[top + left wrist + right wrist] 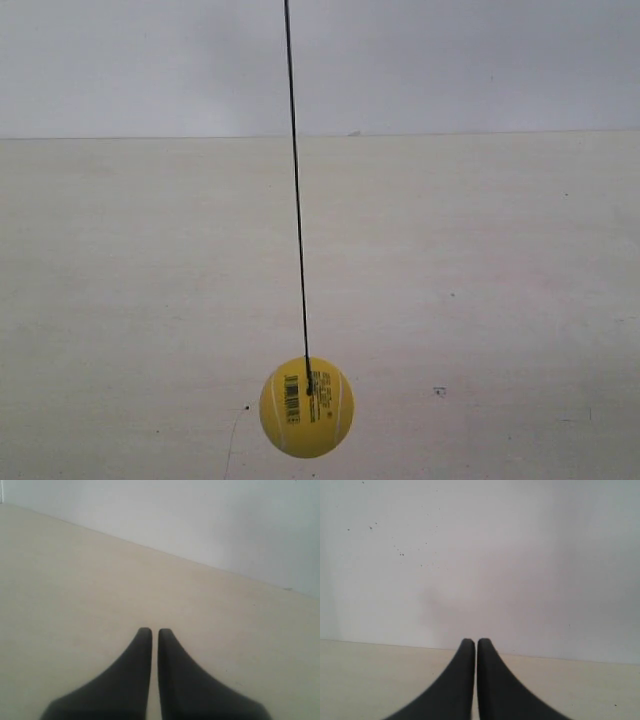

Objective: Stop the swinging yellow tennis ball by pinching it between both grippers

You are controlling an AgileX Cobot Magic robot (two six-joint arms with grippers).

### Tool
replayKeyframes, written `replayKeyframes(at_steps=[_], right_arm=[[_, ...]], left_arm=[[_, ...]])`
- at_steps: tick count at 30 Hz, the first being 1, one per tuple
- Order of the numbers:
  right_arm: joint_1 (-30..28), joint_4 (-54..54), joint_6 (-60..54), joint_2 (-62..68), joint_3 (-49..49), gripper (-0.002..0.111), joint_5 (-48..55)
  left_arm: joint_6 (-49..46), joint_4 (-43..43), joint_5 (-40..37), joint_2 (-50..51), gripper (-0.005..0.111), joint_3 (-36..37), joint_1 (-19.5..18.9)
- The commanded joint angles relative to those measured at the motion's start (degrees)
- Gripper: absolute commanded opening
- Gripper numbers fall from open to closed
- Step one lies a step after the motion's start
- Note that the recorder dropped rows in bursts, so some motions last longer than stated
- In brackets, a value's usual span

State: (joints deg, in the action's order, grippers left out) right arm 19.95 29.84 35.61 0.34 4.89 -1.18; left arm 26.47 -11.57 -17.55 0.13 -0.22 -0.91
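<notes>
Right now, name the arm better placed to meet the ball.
Neither shows an edge. The yellow tennis ball hangs in the exterior view with no arm visible, and neither the left hand nor the right hand, both shut, sees it.

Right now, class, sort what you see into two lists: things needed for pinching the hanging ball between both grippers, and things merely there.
For the job: yellow ball, string, left gripper, right gripper.
Merely there: table, wall, small dark mark on the table.
</notes>
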Motion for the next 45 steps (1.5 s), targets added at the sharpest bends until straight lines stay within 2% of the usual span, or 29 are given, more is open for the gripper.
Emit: replayKeyframes(at_steps=[1,8,45], right_arm=[[0.0,0.2,-0.1,-0.3,-0.2,0.000,-0.4],[0.0,0.2,-0.1,-0.3,-0.2,0.000,-0.4],[0.0,0.2,0.0,-0.3,-0.2,0.000,-0.4]], left_arm=[[-6.6,0.2,-0.1,-0.1,0.005,0.2,-0.2],[-20.6,0.2,-0.1,-0.1,0.005,0.2,-0.2],[-20.8,0.2,-0.1,-0.1,0.005,0.2,-0.2]])
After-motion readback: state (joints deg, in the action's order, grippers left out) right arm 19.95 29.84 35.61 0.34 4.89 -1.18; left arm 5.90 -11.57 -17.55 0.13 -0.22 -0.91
